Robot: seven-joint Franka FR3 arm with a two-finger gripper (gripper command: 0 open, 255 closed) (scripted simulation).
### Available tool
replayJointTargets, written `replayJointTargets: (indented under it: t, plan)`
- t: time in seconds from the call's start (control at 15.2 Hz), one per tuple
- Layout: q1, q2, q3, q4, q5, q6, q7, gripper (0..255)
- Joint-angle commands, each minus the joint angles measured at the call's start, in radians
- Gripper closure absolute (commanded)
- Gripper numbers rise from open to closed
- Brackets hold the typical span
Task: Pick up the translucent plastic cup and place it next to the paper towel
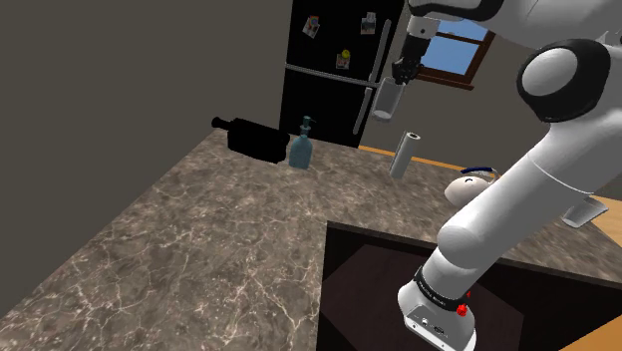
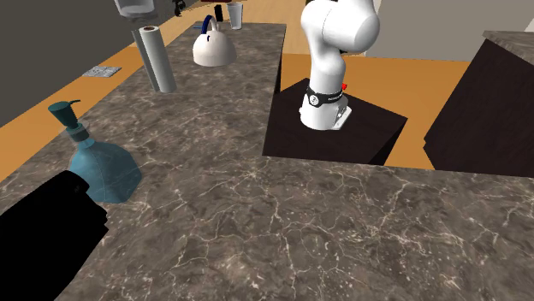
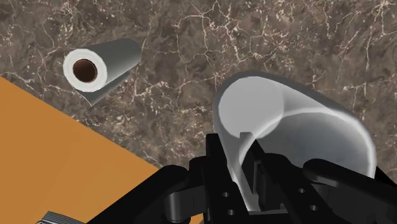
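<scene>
Marbled counter [image 1: 199, 229]: fingers [image 3: 216, 159] pinch pale grey cup [image 1: 384, 102] wall, cup aloft; paper towel roll [image 1: 403, 153] upright nearby.

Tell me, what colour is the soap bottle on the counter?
The soap bottle is teal blue, darker at the top; it shows clearest in the second exterior view.

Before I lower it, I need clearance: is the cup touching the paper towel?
Apart. The wrist view shows bare counter between the cup, clasped by the gripper, and the paper towel.
</scene>
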Motion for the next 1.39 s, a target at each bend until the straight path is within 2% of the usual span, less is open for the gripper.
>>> replayJointTargets:
  t: [0.0, 0.4, 0.73, 0.92, 1.12, 1.19, 1.25, 1.32]
  plan:
    - [-0.019, 0.033, -0.033, 0.028, 0.009, 0.008, -0.053, 255]
    - [-0.089, 0.180, -0.129, 0.188, 0.071, -0.009, -0.220, 255]
    - [-0.182, 0.346, -0.193, 0.380, 0.162, -0.052, -0.360, 255]
    - [-0.266, 0.471, -0.217, 0.539, 0.234, -0.101, -0.438, 255]
    - [-0.385, 0.628, -0.221, 0.769, 0.321, -0.185, -0.500, 255]
    - [-0.441, 0.698, -0.216, 0.884, 0.356, -0.231, -0.514, 255]
    - [-0.545, 0.829, -0.191, 1.121, 0.413, -0.330, -0.514, 255]
    - [-0.503, 0.771, -0.198, 0.996, 0.384, -0.268, -0.523, 255]
